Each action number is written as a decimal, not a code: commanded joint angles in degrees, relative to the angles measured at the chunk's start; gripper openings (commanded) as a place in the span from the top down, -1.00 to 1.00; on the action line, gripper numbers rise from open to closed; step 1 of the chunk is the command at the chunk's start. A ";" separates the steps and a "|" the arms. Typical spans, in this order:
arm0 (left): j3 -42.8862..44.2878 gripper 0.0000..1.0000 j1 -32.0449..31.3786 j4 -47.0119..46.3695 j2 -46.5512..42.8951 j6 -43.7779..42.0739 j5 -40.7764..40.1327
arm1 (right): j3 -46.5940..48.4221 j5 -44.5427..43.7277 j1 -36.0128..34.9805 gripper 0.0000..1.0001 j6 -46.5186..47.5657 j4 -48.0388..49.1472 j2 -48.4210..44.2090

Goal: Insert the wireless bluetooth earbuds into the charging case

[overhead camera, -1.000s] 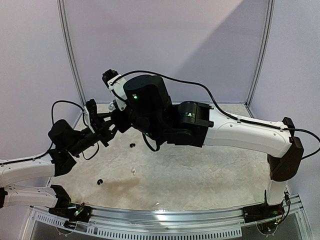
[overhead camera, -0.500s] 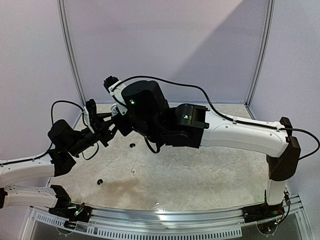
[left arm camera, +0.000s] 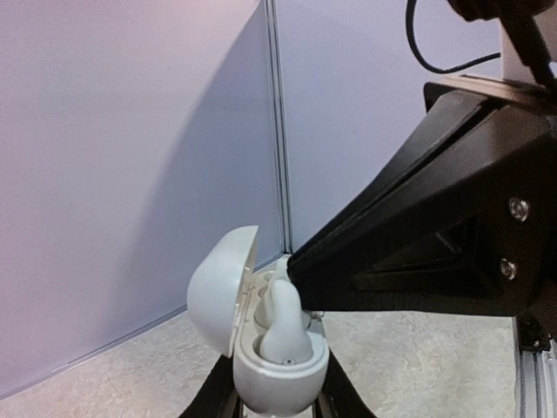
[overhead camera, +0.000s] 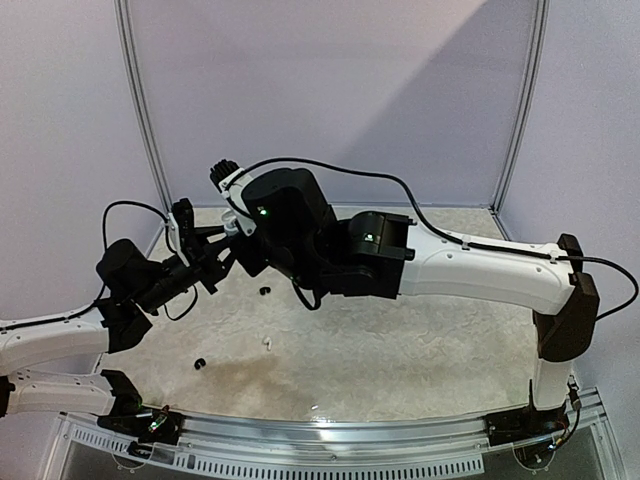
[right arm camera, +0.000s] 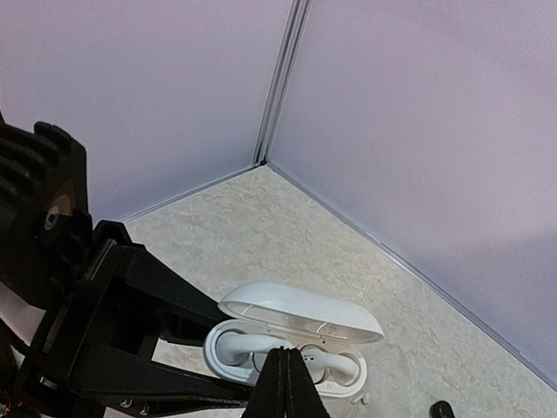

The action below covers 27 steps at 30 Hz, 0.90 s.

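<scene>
My left gripper (overhead camera: 213, 262) (left arm camera: 278, 406) is shut on a white charging case (left arm camera: 222, 292) (right arm camera: 300, 312) and holds it above the table's back left with its lid open. Two white earbuds lie in its slots, one on the left (right arm camera: 237, 343) and one on the right (right arm camera: 338, 367). The near one (left arm camera: 284, 324) stands up from its slot. My right gripper (right arm camera: 285, 357) (overhead camera: 240, 255) is shut and empty. Its tip (left arm camera: 298, 261) touches the case between the two earbuds. In the top view the case is partly hidden by the arms.
Loose on the table are a black earbud (overhead camera: 264, 291), a white earbud (overhead camera: 267, 343), another black one (overhead camera: 200, 364) and a white one (overhead camera: 314, 407) near the front rail. A small white earbud (right arm camera: 359, 399) lies below the case. Walls close the back corner.
My right wrist has turned and sunk a little toward the case. My left arm and the loose earbuds have not moved.
</scene>
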<state>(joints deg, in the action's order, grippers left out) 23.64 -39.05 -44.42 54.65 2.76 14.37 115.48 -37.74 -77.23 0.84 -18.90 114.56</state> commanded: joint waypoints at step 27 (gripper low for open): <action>0.35 1.00 -0.17 2.72 -1.42 -1.53 -0.10 | 3.24 2.23 0.34 0.65 -0.43 -7.21 -1.89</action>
<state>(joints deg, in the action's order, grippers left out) 23.62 -39.05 -41.54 54.52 0.54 14.52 116.75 -36.69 -77.14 0.34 -23.20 115.24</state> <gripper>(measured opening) 0.247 0.162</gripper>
